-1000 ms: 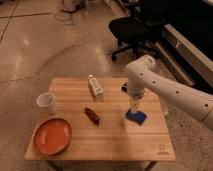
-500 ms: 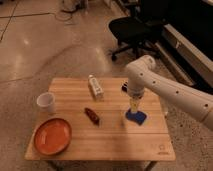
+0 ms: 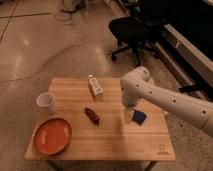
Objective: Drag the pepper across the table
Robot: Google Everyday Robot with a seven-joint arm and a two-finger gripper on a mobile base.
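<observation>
The pepper (image 3: pixel 92 115) is a small dark reddish-brown pod lying on the light wooden table (image 3: pixel 110 145), a little left of its middle. My gripper (image 3: pixel 128 116) hangs from the white arm and points down at the table, to the right of the pepper and about a hand's width from it. It is right beside a blue block (image 3: pixel 139 116), on the block's left. The gripper holds nothing that I can see, and the pepper lies free.
A white bottle (image 3: pixel 95 86) lies at the table's back. A white cup (image 3: pixel 46 102) stands at the left and an orange plate (image 3: pixel 52 136) at the front left. A black office chair (image 3: pixel 131 30) stands on the floor behind.
The arm has sunk slightly toward the table beside the blue block. The pepper and the other things have not moved.
</observation>
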